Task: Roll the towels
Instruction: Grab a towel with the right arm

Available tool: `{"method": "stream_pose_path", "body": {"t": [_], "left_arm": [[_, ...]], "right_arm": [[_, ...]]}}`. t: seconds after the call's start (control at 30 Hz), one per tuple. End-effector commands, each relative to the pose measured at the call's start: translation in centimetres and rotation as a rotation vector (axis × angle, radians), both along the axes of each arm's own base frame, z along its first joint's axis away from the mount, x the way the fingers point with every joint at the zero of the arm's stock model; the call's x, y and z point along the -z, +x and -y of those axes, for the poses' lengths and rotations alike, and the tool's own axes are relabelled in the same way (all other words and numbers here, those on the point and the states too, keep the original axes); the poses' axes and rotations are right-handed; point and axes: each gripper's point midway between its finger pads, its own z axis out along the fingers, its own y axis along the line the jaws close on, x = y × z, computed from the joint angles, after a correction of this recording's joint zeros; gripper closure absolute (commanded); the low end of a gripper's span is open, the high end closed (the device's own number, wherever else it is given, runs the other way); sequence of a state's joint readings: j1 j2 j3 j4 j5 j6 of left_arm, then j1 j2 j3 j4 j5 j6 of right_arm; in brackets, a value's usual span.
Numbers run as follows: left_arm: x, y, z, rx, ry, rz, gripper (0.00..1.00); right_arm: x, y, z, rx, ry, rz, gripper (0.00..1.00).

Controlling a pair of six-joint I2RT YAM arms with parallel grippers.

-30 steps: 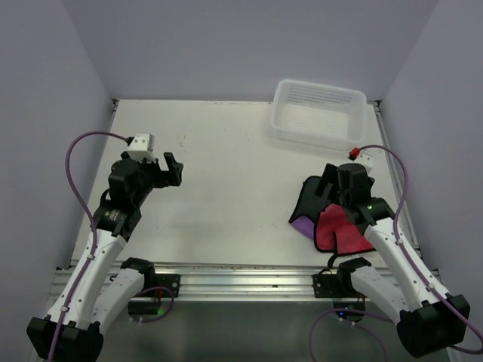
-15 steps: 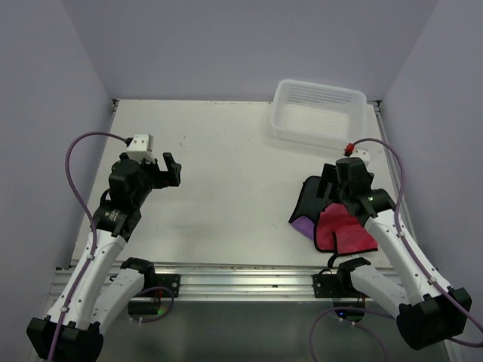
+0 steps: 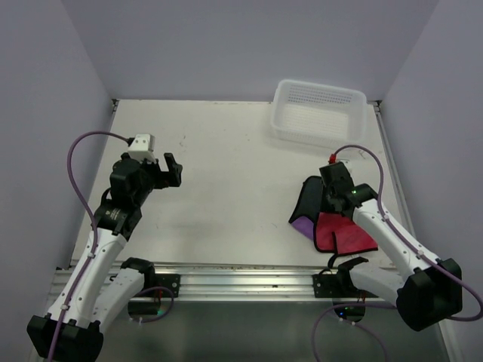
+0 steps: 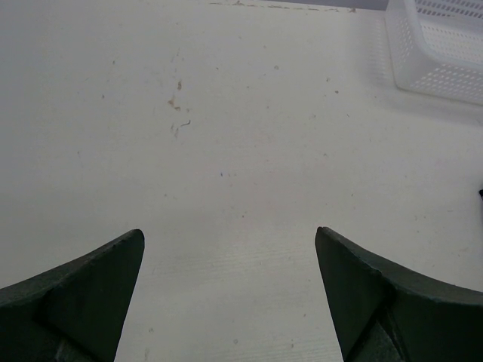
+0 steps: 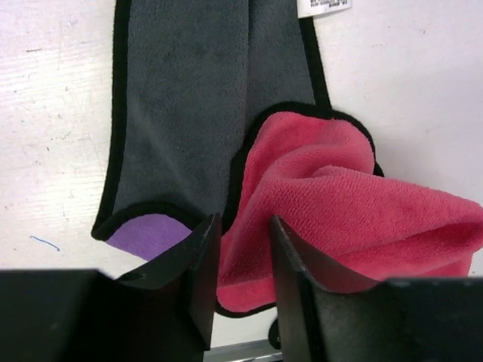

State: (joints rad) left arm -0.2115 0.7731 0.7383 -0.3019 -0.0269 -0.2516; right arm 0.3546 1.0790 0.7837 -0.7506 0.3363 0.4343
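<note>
White worktop [image 3: 226, 166], lilac walls. 1 white perforated basket [image 3: 318, 113] far right. 3 towels overlapped near right edge: dark grey [image 5: 189, 98], purple [image 5: 147, 231] corner beneath, pink-red [image 5: 332, 204] bunched. Right claw [image 5: 243, 260] nearly closed, pinching pink-red hem. Left claw [image 4: 230, 290] wide open, holding nothing, well apart.

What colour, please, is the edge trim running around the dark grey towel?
Black, bordering the dark grey towel; the right wrist view shows it best.

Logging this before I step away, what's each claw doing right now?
Left claw: open, holding nothing, above bare table.
Right claw: narrowed onto the edge of the soft pink-red towel; a firm grip cannot be told.
</note>
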Motion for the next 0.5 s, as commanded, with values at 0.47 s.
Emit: {"method": "stream_pose_path", "body": {"t": [0.47], "left_arm": [[-1.7, 0.2, 0.3, 0.014, -0.023, 0.04, 0.01]], "right_arm": [[-4.4, -0.6, -0.2, 0.0, 0.04, 0.057, 1.0]]}}
